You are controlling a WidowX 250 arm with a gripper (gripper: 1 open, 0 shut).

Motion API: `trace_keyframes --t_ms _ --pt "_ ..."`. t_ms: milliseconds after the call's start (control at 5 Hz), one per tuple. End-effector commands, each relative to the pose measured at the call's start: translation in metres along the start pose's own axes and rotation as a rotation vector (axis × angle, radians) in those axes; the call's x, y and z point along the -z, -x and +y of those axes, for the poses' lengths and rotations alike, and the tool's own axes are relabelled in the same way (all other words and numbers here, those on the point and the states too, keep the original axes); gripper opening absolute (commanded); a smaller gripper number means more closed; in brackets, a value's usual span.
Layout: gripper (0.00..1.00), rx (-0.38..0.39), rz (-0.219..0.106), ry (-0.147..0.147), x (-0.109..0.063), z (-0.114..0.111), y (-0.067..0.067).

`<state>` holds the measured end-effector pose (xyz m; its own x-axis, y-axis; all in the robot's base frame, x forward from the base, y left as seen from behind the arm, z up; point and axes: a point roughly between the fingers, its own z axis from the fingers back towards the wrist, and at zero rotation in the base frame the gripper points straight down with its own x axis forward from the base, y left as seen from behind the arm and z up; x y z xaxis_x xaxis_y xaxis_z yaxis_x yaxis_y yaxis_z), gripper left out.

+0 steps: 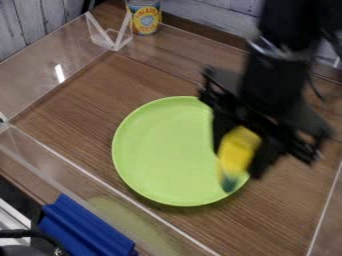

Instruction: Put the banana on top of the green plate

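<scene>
A blue object (83, 232) is cut off at the lower left edge. Beyond it, the green plate (160, 150) lies on the wooden table (120, 85), its right rim hidden by the banana (237, 158) (greenish tip down, blurred). The gripper (246, 138), jaws closed on the banana, hangs over that rim; a yellow can (143, 17) stands at the upper left.

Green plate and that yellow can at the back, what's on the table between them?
A clear plastic wall: in the camera view only that and bare wooden table lie between the green plate and the yellow can.
</scene>
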<state>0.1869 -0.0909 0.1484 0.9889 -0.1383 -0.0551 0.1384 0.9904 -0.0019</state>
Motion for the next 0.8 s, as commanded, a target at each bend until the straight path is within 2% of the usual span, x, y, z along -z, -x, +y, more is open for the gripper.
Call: trace_keyframes --t_ms 0,200,600 --pt "0.0 -0.017 -0.034 0.005 -0.004 0.032 0.012" --pt "0.0 -0.022 -0.049 0.006 0.0 0.047 0.015" --pt "0.0 -0.057 -0.073 0.011 0.023 0.047 0.01"
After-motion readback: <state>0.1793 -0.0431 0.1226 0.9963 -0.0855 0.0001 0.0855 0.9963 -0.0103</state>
